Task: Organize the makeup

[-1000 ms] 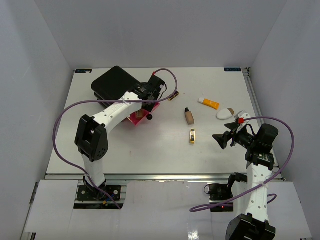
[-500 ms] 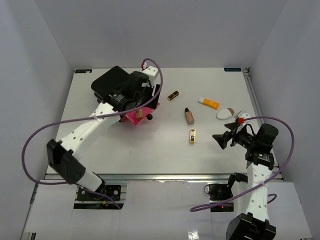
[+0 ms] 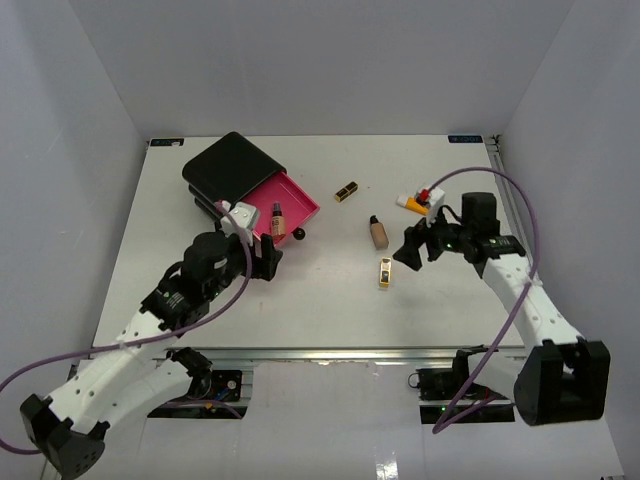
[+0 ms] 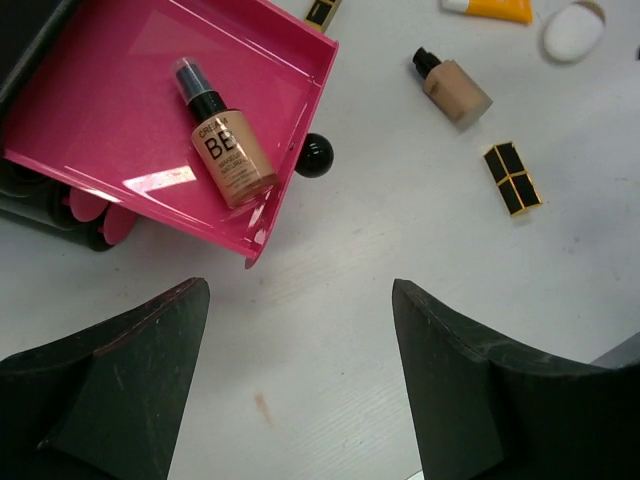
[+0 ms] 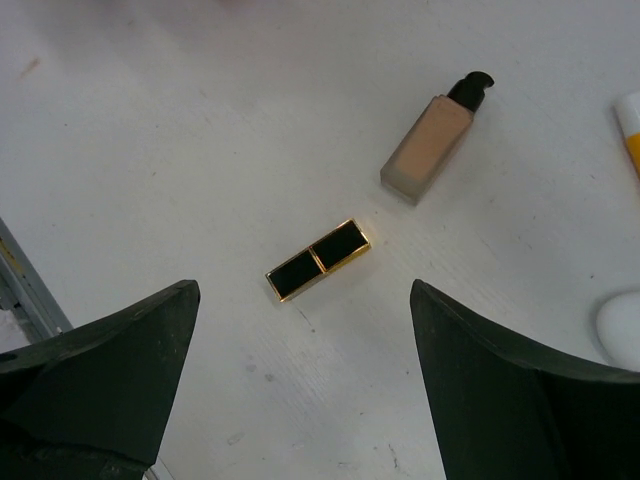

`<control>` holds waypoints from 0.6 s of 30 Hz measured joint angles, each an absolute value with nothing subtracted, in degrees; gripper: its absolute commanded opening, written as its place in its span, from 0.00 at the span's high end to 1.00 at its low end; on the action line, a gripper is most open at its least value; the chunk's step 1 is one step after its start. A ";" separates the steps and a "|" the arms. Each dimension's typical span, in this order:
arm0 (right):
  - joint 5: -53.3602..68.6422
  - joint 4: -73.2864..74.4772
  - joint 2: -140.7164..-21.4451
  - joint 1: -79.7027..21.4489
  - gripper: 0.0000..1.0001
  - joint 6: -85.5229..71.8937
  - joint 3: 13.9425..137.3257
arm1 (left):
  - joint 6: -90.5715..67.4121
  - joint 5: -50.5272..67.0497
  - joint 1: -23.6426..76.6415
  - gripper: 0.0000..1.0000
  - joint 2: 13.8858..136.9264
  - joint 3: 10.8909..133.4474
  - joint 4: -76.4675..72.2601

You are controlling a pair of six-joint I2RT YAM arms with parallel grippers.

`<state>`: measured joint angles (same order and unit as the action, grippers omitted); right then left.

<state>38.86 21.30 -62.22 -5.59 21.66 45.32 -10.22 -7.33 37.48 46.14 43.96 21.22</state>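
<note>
A beige BB cream bottle (image 4: 228,150) lies in the open pink drawer (image 4: 110,90) of the black box (image 3: 230,165). My left gripper (image 4: 298,290) stands open and empty over bare table, near side of the drawer. On the table lie a black-and-gold lipstick (image 5: 318,260), a beige foundation bottle (image 5: 430,145), a second lipstick (image 3: 346,190), an orange tube (image 4: 495,8) and a white puff (image 4: 572,30). My right gripper (image 5: 305,290) hangs open well above the table, to the right of the nearer lipstick, touching nothing.
The drawer's black knob (image 4: 315,155) sticks out toward the table's middle. The right arm (image 3: 480,235) reaches over the orange tube and the puff in the top view. White walls enclose the table on three sides.
My left arm has pulled back from the drawer toward the near edge, leaving the BB bottle inside, its jaws wider. My right arm has swung from the right side toward the nearer lipstick.
</note>
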 measured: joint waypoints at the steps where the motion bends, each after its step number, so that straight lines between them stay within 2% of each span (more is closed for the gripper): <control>1: 36.42 21.35 -65.12 -7.79 0.10 20.76 47.37 | -10.29 -7.88 37.45 0.15 43.59 42.65 21.07; 7: 22.81 22.30 -80.24 -16.77 0.10 14.78 57.78 | -10.42 -12.00 37.45 0.15 32.73 40.08 16.35; 14: 9.65 22.29 -92.55 -21.87 0.09 8.00 64.88 | -10.55 -14.79 37.44 0.15 31.11 39.72 14.72; 18: 5.59 22.16 -97.71 -23.26 0.02 6.10 67.43 | -10.55 -15.15 37.45 0.15 31.24 39.68 14.66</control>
<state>5.59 22.16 -97.71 -23.26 6.10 67.43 -10.55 -15.15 37.45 31.24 39.68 14.66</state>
